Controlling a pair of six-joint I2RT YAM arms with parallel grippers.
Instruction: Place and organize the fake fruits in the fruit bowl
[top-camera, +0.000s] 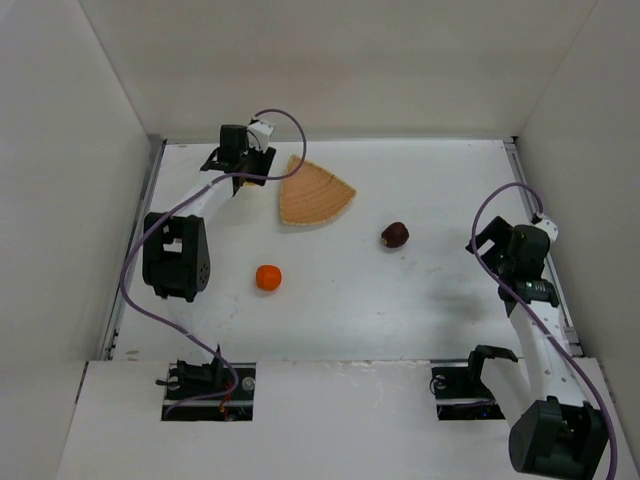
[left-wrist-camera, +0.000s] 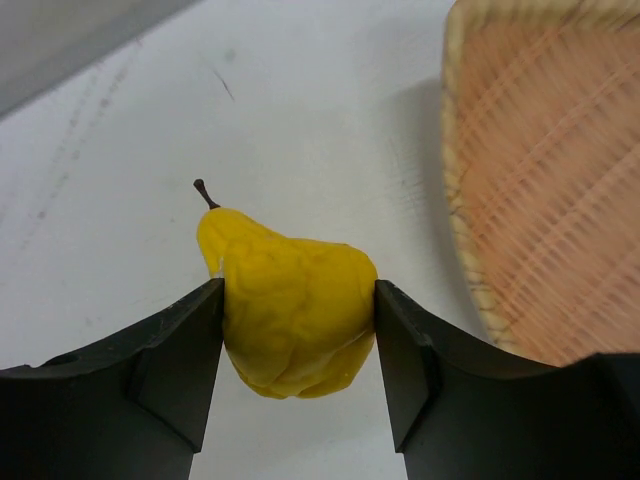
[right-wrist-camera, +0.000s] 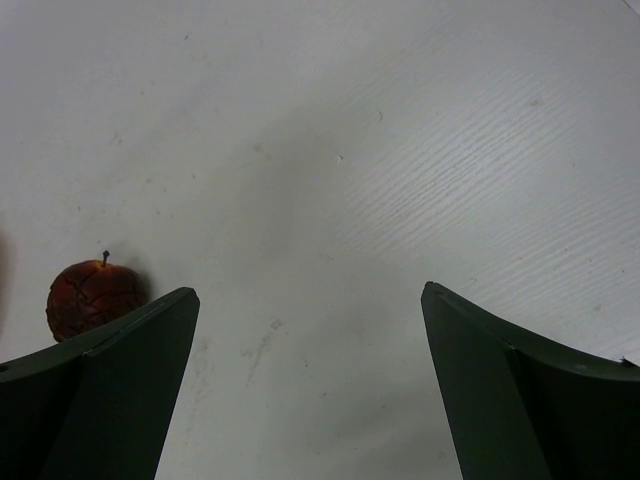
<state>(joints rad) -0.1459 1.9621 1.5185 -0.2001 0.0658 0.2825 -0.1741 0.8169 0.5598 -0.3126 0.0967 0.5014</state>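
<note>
My left gripper (left-wrist-camera: 298, 298) is shut on the yellow pear (left-wrist-camera: 290, 330), its stem pointing away, low over the table just left of the fruit bowl (left-wrist-camera: 560, 180). In the top view the left gripper (top-camera: 240, 172) sits left of centre beside the wedge-shaped tan bowl (top-camera: 313, 193), which holds no fruit; the yellow fruit is hidden under the gripper there. The round orange fruit (top-camera: 268, 277) lies on the table at mid-left. The dark maroon fruit (top-camera: 394, 234) lies right of the bowl and shows at the left edge of the right wrist view (right-wrist-camera: 95, 295). My right gripper (right-wrist-camera: 310, 300) is open and holds nothing, to the right of it (top-camera: 492, 243).
White walls enclose the table on the left, back and right. The left arm's dark elbow (top-camera: 177, 256) stands left of the orange fruit. Purple cables (top-camera: 500, 200) loop over both arms.
</note>
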